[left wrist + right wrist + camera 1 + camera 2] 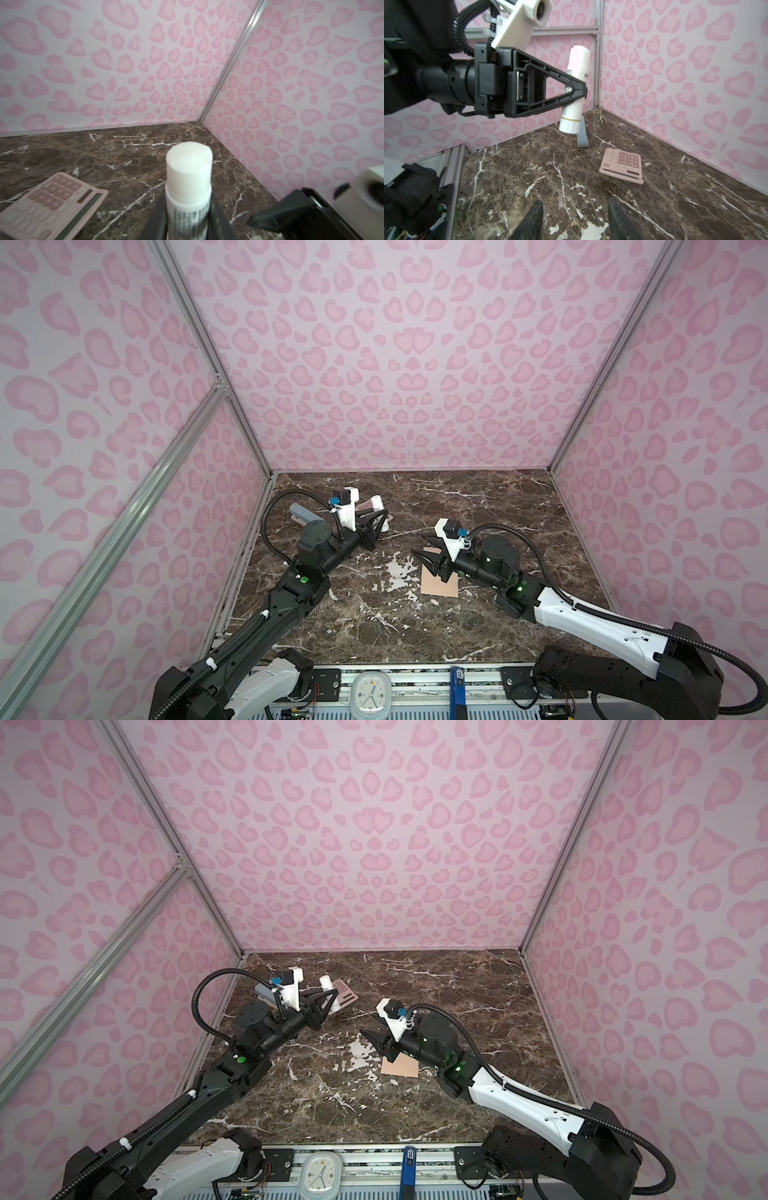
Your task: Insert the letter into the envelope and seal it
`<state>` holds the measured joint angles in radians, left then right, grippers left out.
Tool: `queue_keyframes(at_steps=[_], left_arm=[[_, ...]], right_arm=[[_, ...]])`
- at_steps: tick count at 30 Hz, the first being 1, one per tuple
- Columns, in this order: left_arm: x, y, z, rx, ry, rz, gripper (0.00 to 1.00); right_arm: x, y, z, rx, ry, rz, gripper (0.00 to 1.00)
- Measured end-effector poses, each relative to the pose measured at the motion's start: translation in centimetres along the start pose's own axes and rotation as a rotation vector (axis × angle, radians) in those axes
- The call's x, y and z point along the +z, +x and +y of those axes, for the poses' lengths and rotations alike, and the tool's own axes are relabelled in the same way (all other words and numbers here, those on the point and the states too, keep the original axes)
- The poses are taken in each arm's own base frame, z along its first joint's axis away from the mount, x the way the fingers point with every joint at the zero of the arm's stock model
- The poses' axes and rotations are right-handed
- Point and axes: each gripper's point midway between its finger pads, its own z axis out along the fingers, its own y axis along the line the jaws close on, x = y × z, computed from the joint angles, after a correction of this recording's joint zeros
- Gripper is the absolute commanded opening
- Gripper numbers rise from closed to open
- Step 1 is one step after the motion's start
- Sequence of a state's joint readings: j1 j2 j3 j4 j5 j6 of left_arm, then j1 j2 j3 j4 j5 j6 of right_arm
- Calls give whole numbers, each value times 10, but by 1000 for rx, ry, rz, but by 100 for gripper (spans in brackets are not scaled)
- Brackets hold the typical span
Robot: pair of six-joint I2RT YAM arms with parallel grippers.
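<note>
Operator: Where is the flat peach-tan paper envelope (441, 587) lying?

Observer: It is lying flat on the dark brown marble-patterned counter (478, 506), a little right of the middle. The envelope (401, 1067) is showing a plain, unmarked face in both top views

Operator: And what is the right gripper (417, 544) doing?

Observer: It is hanging over the far end of the envelope, its tips reaching past the edge. It is not touching the paper. In the right wrist view its two black fingers (534, 220) are standing well apart and gripping nothing, with bare counter showing between them

Operator: Is the left gripper (383, 517) carrying anything?

Observer: Yes, its fingers are clamping a white cylindrical glue stick (379, 502) around the middle. It is holding the stick tilted in the air, well apart from the envelope

Operator: Anything else lying around?

Observer: A pale pink rectangular calculator (345, 992) is lying on the counter near the glue stick, toward the far left corner, and a grey oblong object (583, 136) is sitting beyond it, close to the left wall
</note>
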<state>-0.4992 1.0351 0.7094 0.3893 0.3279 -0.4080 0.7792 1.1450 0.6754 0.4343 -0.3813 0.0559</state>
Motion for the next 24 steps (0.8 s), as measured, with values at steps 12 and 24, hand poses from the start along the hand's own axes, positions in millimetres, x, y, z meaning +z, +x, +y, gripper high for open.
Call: queue_keyframes(at_steps=[12,24], left_arm=[[4,16,-49,14,347,32,4],[5,19,-60,17,401,42,4]], right_arm=[[16,-11,9,144,-183,-64,53],[27,-15,16,173,-255,-65,39]])
